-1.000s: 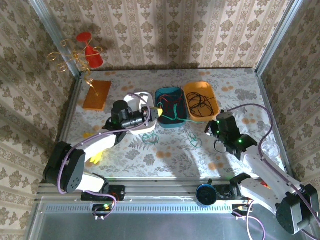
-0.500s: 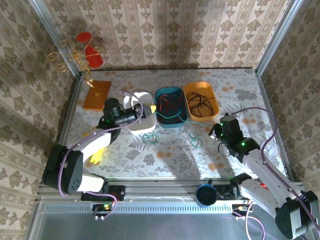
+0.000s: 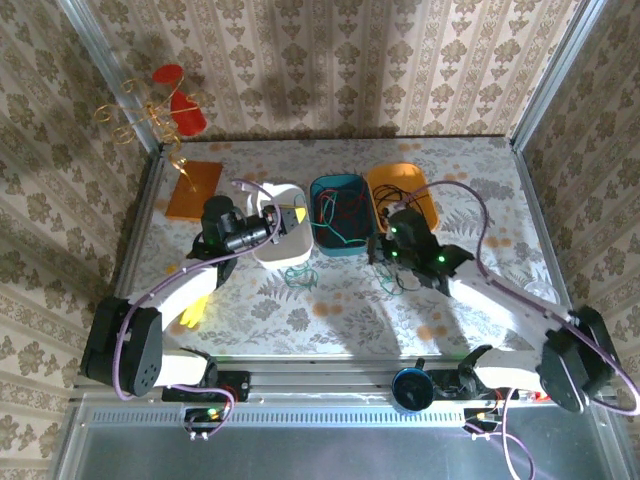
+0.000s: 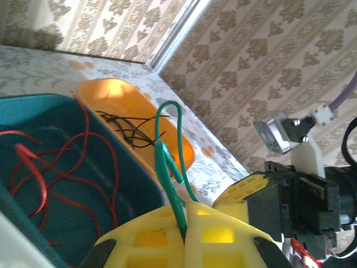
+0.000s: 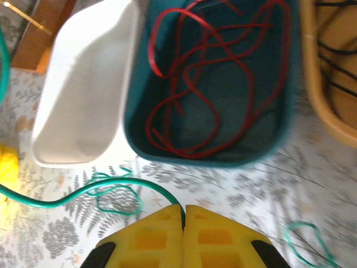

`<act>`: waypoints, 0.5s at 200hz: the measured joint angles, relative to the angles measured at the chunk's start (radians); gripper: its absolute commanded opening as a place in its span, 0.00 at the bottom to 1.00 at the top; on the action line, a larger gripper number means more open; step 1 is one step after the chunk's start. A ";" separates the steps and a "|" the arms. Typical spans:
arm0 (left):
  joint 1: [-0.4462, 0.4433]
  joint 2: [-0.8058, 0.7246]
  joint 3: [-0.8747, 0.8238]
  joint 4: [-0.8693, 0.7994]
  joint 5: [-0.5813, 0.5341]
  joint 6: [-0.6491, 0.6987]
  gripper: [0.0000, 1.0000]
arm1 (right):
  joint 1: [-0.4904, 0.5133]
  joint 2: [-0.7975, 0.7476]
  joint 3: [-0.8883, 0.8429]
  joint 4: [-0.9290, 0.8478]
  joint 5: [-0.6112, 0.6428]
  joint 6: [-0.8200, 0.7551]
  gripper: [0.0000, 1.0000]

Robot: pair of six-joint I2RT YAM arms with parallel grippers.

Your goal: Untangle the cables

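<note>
Left gripper [image 4: 185, 215]: yellow fingers pressed together with a green cable [image 4: 166, 167] pinched in the seam. From the pinch the cable stands up, kinks and ends in a narrow loop.

Right gripper [image 5: 183, 215]: fingers also together, clamped on a green cable that leaves the seam, sweeps left over the table [image 5: 251, 184] and runs off the left edge of the frame.

From above I see the left gripper over the right rim of the white tray [image 5: 83, 95], and the right gripper just near of where the teal tray [image 5: 212, 159] meets the orange tray [image 4: 111, 92]. A green strand crosses the near part of the teal tray between the two. I cannot confirm that both clamps are on one cable.

Other cables: red cable [image 4: 33, 167] lies coiled loosely in the teal tray. Black cable [image 4: 127, 127] is tangled in the orange tray. Loose green loops [image 3: 297, 280] lie on the table near of the white tray, and a second green loop [image 5: 304, 240] lies further right.

View differences: the pinch points read clearly from the wrist cameras and are too small from above. The left wrist looks sideways across the trays and catches the right arm [image 4: 301, 195] at right. The right wrist looks straight down into the trays. The overhead shows the whole orange board [image 3: 193, 188] at far left.
</note>
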 measured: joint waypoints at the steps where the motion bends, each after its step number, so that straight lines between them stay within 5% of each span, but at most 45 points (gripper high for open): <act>1: 0.000 -0.001 -0.002 -0.002 -0.002 0.001 0.00 | 0.001 0.006 0.005 0.002 -0.002 -0.002 0.01; 48: 0.064 -0.043 -0.043 -0.154 -0.180 0.057 0.00 | 0.061 0.333 0.300 -0.005 -0.055 -0.028 0.01; 59: 0.084 -0.050 -0.048 -0.193 -0.229 0.074 0.13 | 0.066 0.391 0.358 -0.019 -0.060 -0.031 0.01; 81: 0.108 -0.048 -0.050 -0.267 -0.298 0.114 0.19 | 0.071 0.491 0.465 -0.060 -0.060 -0.032 0.01; 100: 0.122 -0.029 -0.050 -0.297 -0.330 0.142 0.44 | 0.071 0.557 0.531 -0.087 -0.060 -0.031 0.01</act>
